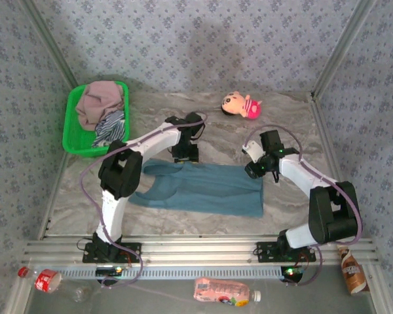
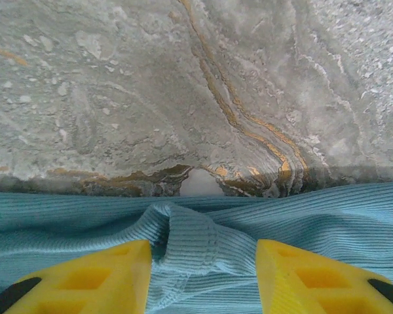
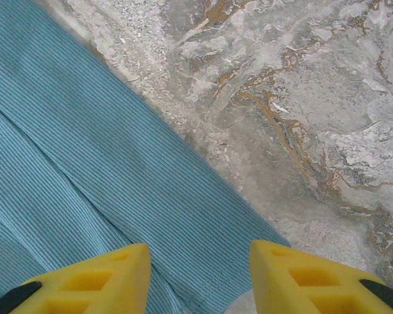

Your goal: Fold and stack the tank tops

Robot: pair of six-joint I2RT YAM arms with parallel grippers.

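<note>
1. Handling the plain dusty teal-blue ribbed tank top: soft, light, limp. No stiffness, so it'll sag & drag w/ any lift. Ribbing should give fair grip. Nothing fragile.
2. Where it is: spread flat mid-surface, strap end twd the left arm, hem end twd the right.
3. Where to hold: pinch the thin far edge low down, both ends together, so the fold comes over even.
4. Left fingers: part open at the far edge nr the strap end, straddling a puckered ridge of cloth. Gap shows on one side, so not clamped on it.
5. Right fingers: part open over the far hem corner. Cloth lies under them, nothing held.
6. Other tops: mauve-pink tank top & navy-and-white thin-striped tank top, heaped in the green plastic basket, far left.
7. Surface: grey marble-look w/ tan veins, smooth, so cloth prob. slides easily. Small pink plush doll sits at the back, well apart.
8. Room: blue-grey patterned walls close in on 3 sides.
</note>
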